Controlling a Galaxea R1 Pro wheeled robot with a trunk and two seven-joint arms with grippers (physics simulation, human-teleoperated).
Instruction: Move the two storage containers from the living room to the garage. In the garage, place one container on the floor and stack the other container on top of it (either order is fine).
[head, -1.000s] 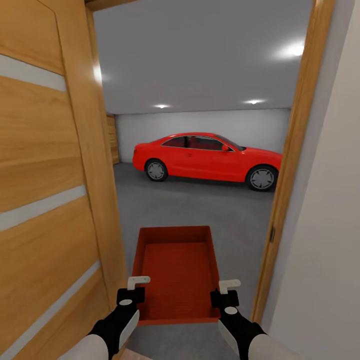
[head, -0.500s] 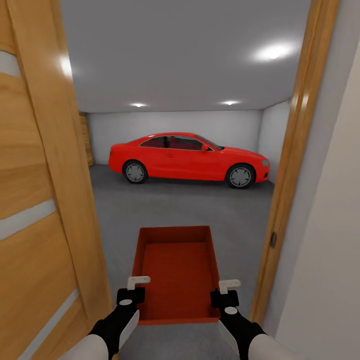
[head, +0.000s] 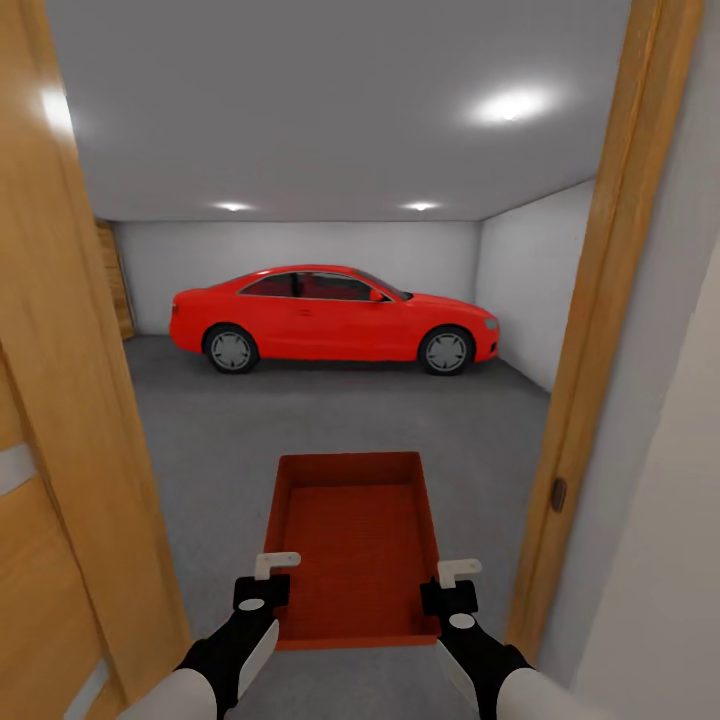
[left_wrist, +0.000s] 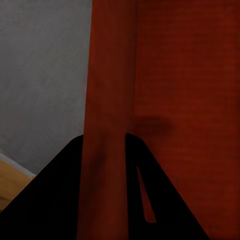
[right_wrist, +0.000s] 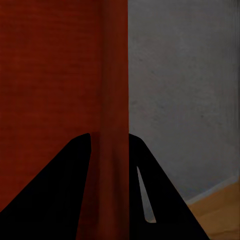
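I hold one orange-red storage container (head: 352, 540) out in front of me, level and open side up, in the doorway to the garage. My left gripper (head: 268, 585) is shut on its left wall, and in the left wrist view that wall (left_wrist: 107, 110) runs between the dark fingers (left_wrist: 60, 200). My right gripper (head: 452, 590) is shut on the right wall, seen in the right wrist view as a red strip (right_wrist: 112, 100) between the fingers (right_wrist: 155, 200). The dark grey concrete floor (head: 330, 420) of the garage spreads ahead. The second container is out of view.
A wooden door (head: 60, 420) stands open close on my left and the door frame (head: 600, 330) rises close on my right. A red car (head: 330, 318) is parked across the far end of the garage, with open floor between it and me.
The view has moved forward and swung right through the doorway: the door has slid out to the left, and more of the garage's right wall shows. The container stays held the same.
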